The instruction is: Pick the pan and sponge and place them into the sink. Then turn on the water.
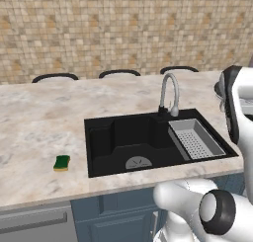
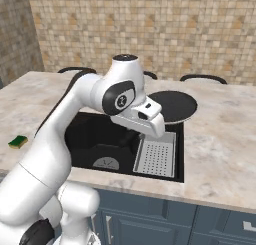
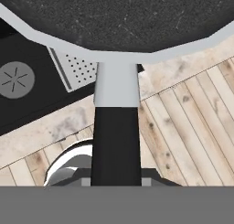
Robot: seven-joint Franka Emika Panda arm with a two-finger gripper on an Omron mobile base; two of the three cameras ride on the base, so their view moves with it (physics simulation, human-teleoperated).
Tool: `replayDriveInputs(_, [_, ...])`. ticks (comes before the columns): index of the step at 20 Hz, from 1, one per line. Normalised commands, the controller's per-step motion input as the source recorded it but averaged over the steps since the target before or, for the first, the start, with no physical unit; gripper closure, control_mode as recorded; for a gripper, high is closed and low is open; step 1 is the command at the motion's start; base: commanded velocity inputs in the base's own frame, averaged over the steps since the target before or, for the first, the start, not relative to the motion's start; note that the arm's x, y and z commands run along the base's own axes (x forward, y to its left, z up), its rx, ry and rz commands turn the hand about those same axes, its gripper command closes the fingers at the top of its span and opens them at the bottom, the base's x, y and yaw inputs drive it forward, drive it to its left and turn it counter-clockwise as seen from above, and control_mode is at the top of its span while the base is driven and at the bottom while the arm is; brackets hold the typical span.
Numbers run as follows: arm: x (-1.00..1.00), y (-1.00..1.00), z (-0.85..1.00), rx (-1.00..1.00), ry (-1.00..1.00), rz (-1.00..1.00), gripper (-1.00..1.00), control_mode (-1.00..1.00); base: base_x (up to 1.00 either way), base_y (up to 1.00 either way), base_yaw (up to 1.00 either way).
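Pan (image 2: 172, 106) held aloft at the sink's (image 2: 92, 139) 2 o'clock corner, near edge hidden behind the hand; fingers clamped on its dark handle (image 3: 115, 141), tips hidden. Sponge (image 1: 62, 162) on worktop (image 1: 39, 127), at sink's 9 o'clock. Faucet (image 1: 170, 93) base in plain view.

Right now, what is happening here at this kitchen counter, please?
The white robot arm holds the black pan by its handle, with the pincer shut on it. The pan is lifted near the far right corner of the sink, above the grey drainer tray. The green sponge lies on the counter left of the sink. No water runs from the faucet.
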Motion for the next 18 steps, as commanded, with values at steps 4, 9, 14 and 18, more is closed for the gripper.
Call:
replayDriveInputs(4, [-0.13,0.37,0.01,0.0,-0.02,-0.1,1.0,-1.0,0.0,0.0,0.0])
replayDriveInputs(9, [-0.17,0.45,0.04,0.0,-0.03,-0.06,1.0,-1.0,0.0,0.0,0.0])
replayDriveInputs(14, [-0.18,0.46,0.05,0.0,-0.03,-0.06,1.0,-1.0,0.0,0.0,0.0])
replayDriveInputs(18, [-0.18,0.48,0.01,0.01,-0.01,-0.05,1.0,-1.0,0.0,0.0,0.0])
